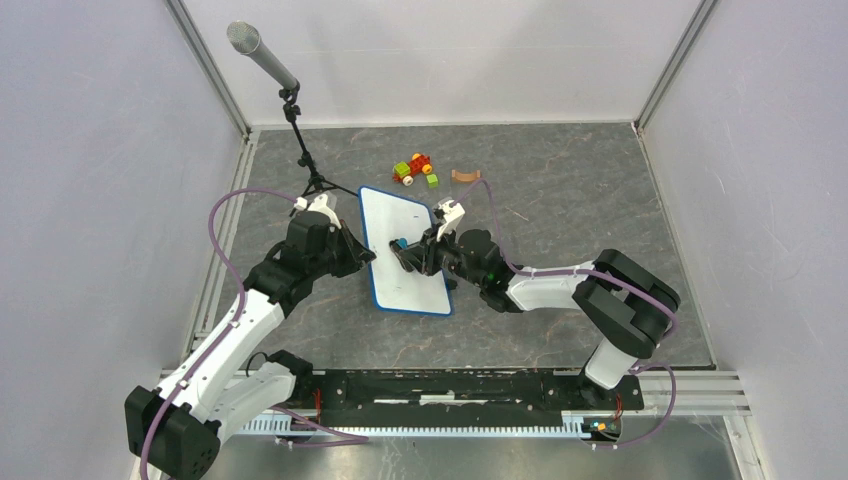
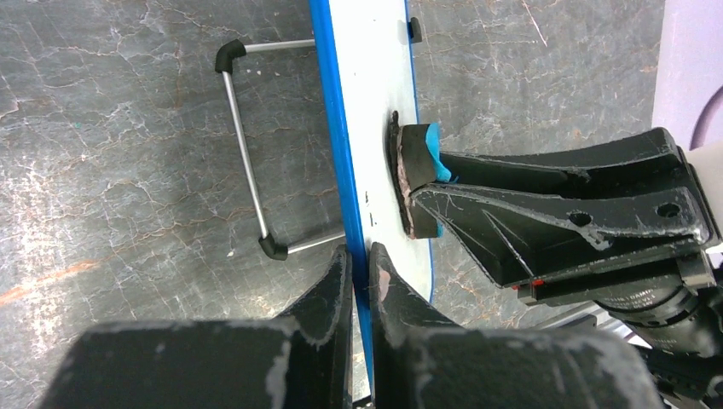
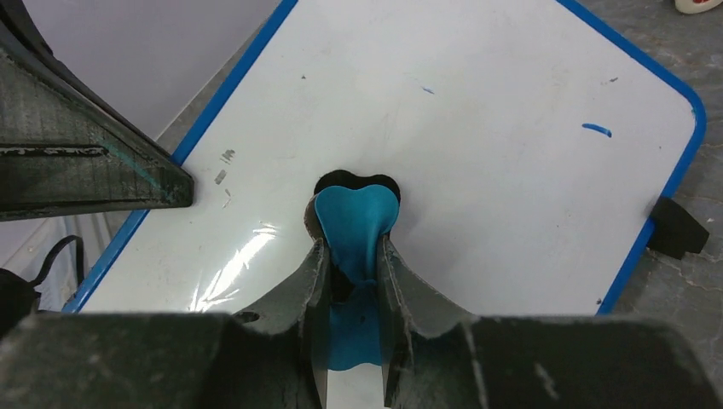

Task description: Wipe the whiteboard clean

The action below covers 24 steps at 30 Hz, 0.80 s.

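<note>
The whiteboard point(image 1: 402, 215) is sitting in the middle of the bench point(image 1: 570, 200). The left gripper point(image 2: 359, 260) is pinching its blue left edge, jaws narrow. The right gripper point(image 3: 351, 256) is clamping an eraser point(image 3: 355, 213) against its white face. Toys point(image 1: 414, 168) are sitting just beyond its far edge.

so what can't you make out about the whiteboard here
- right wrist: whiteboard surface under the eraser, hidden by it and the right gripper
- left wrist: whiteboard face nearly edge-on; left gripper covers its near rim
- top external: blue marks too small to see there
</note>
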Motion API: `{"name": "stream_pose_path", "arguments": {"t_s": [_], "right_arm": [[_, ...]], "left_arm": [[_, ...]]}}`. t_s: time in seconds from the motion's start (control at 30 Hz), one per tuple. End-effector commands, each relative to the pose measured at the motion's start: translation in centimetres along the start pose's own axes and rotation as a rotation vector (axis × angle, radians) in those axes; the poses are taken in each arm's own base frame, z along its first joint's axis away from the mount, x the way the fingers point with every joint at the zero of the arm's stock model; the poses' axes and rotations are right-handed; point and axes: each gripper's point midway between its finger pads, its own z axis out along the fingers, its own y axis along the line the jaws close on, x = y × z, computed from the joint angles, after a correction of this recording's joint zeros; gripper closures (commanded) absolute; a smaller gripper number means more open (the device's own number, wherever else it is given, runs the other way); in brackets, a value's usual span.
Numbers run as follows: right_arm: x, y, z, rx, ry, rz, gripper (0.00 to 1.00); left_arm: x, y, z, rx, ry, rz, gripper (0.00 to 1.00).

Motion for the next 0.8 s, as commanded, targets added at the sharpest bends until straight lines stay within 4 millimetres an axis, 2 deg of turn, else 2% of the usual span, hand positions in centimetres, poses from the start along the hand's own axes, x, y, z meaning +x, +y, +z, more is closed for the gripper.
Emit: {"name": "stream_pose_path", "arguments": {"t_s": [0.0,0.13,0.23,0.3,0.4,0.5,0.6,0.67,0.77], "right_arm": [[2.4,-2.4,-1.0,0.0,0.052,0.109,0.74],[5.0,-7.4,-1.1,0.12,0.111,0.192,0.74],[5.3,-9.1,-1.0,0.166,0.121,0.216,0.75],[4.4,-9.3,-0.9,0.187,0.116,0.195,0.74],[2.5,-8.4,-0.5,0.192,0.095,0.144,0.75],[0.2,-5.7,0.5,0.157,0.067,0.076,0.74],[-0.9,-3.3,2.1,0.094,0.059,0.059,0.74],[-1.6,-2.7,3.3,0.072,0.066,0.059,0.74],[-2.4,-2.7,4.7,0.078,0.078,0.034,0.74]], "left_arm": [[3.2,-1.2,-0.1,0.097,0.137,0.05,0.98],[3.2,-1.2,0.0,0.098,0.139,0.051,0.98],[3.2,-1.4,0.1,0.105,0.143,0.049,0.98],[3.3,-1.4,0.0,0.108,0.145,0.053,0.98],[3.5,-1.2,0.0,0.105,0.151,0.057,0.98],[3.6,-1.2,0.0,0.107,0.158,0.06,0.98],[3.6,-1.2,0.0,0.106,0.162,0.063,0.98],[3.6,-1.3,0.0,0.108,0.162,0.063,0.98],[3.6,-1.3,0.1,0.108,0.161,0.063,0.98]]}}
